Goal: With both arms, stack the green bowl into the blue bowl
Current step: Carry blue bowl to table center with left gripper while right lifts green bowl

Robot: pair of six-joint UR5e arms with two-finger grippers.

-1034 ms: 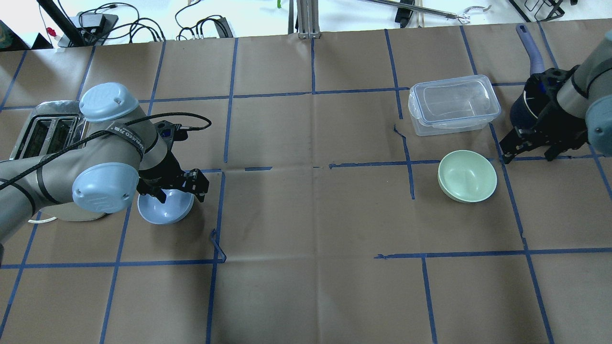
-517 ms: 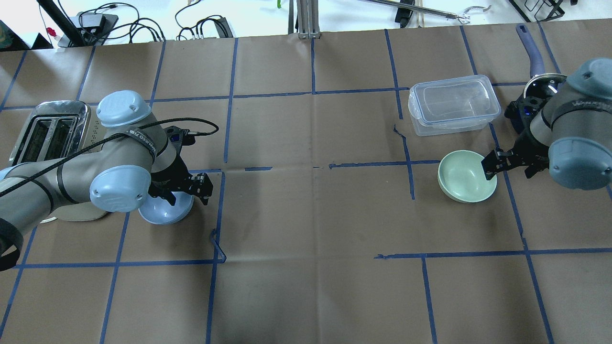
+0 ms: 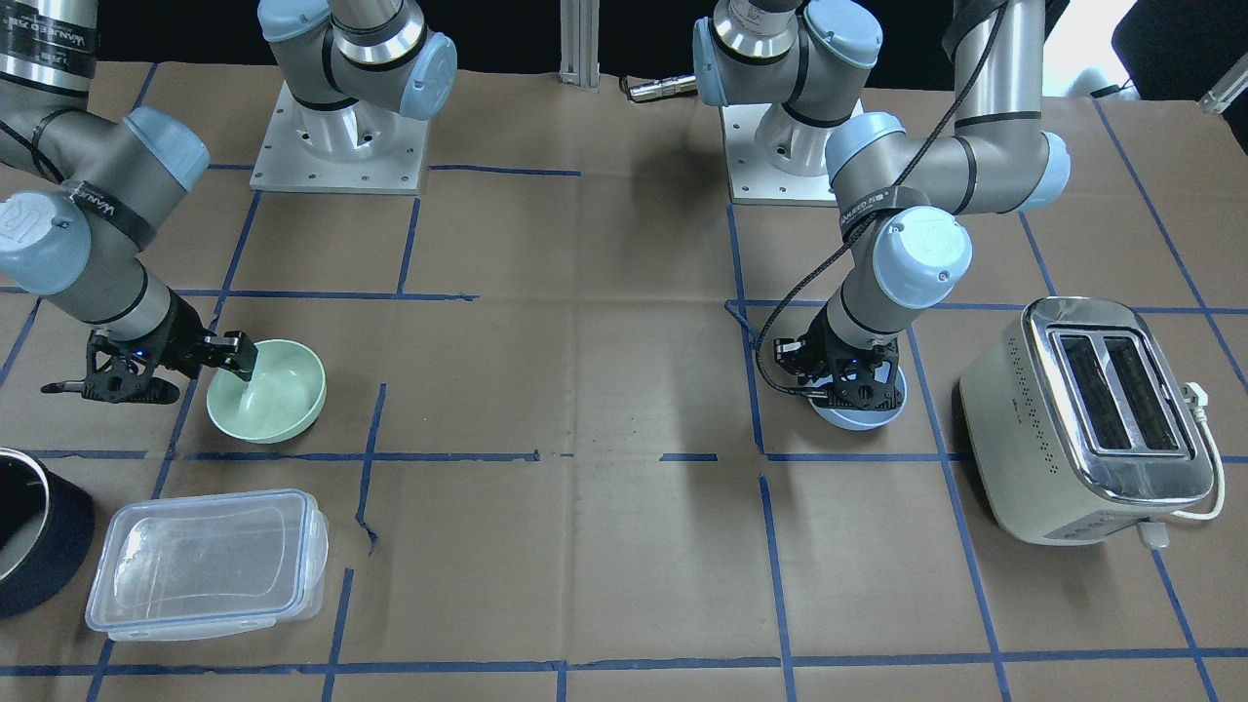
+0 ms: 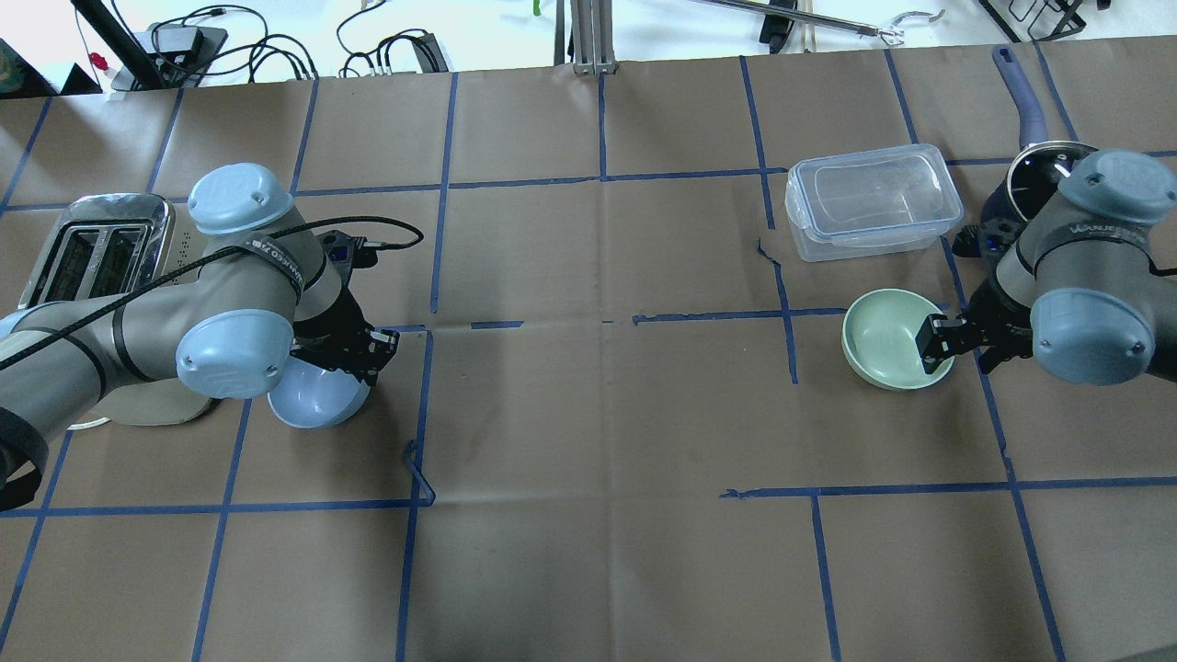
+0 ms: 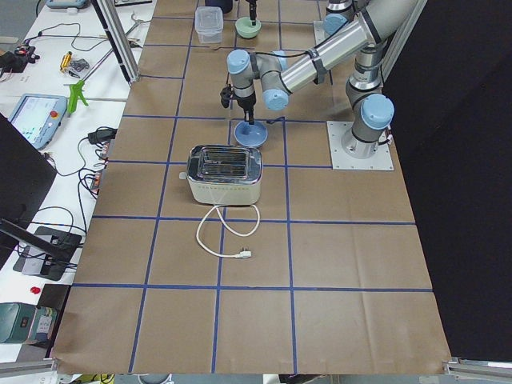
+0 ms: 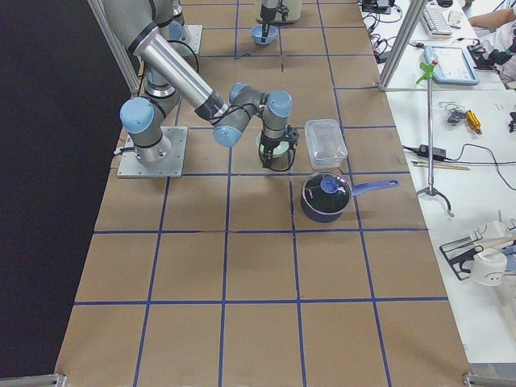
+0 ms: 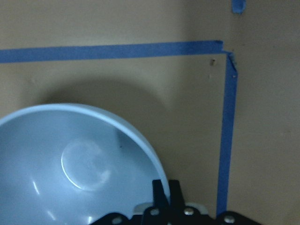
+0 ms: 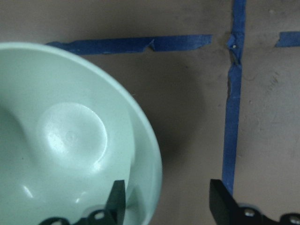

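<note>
The pale blue bowl (image 4: 311, 406) sits at the left near the toaster; it also shows in the front view (image 3: 858, 419) and the left wrist view (image 7: 70, 164). My left gripper (image 4: 357, 352) (image 3: 858, 388) (image 7: 165, 197) is shut on its rim. The mint-green bowl (image 4: 885, 338) (image 3: 278, 395) (image 8: 70, 136) sits at the right. My right gripper (image 4: 961, 348) (image 3: 200, 375) (image 8: 168, 199) is open and straddles its rim, one finger inside the bowl and one outside.
A toaster (image 4: 92, 253) (image 3: 1092, 419) stands just beyond the left arm, its cord on the table. A clear lidded container (image 4: 869, 202) (image 3: 205, 561) and a dark saucepan (image 4: 1030, 179) (image 3: 29, 546) stand close to the green bowl. Brown paper with blue tape lines covers the table.
My right arm has swung from over the saucepan down to the green bowl's rim. My left gripper's fingers have closed in from wide apart onto the blue bowl's rim.
</note>
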